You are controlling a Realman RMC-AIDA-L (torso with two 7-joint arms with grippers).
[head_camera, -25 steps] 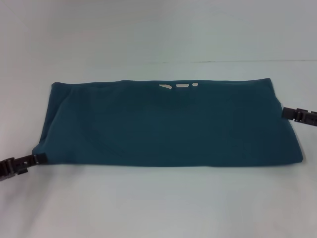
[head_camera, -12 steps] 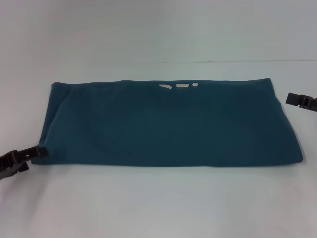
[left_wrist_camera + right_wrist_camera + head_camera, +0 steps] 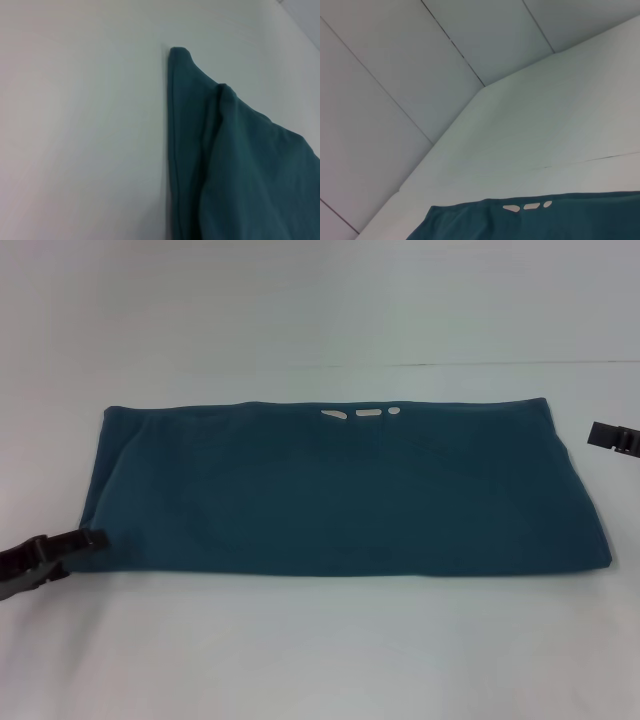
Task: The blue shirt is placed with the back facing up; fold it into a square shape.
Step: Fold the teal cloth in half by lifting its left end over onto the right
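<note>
- Shirt position is the same as one second ago: the blue shirt (image 3: 340, 485) lies flat in the middle of the surface (image 3: 320, 650), folded into a wide band, with three small pale marks at its far edge.
- The left gripper (image 3: 92, 540) was touching the near left corner of the shirt one second ago; now it has shifted a little and come lower, still at that corner.
- Its fingers look released and no cloth is between them, but I cannot tell this for sure.
- The right gripper (image 3: 597, 433) was well above the right edge of the shirt one second ago; now it has moved off to the right and farther, apart from the cloth, with only its tip in view.
- I cannot tell if its fingers are released or clenched.
- The left wrist view shows a folded corner of the shirt with two layers.
- The surface is plain white, with a thin seam line behind the shirt.
- In the right wrist view a pale wall (image 3: 395, 75) with thin dark panel lines stands behind the surface.
</note>
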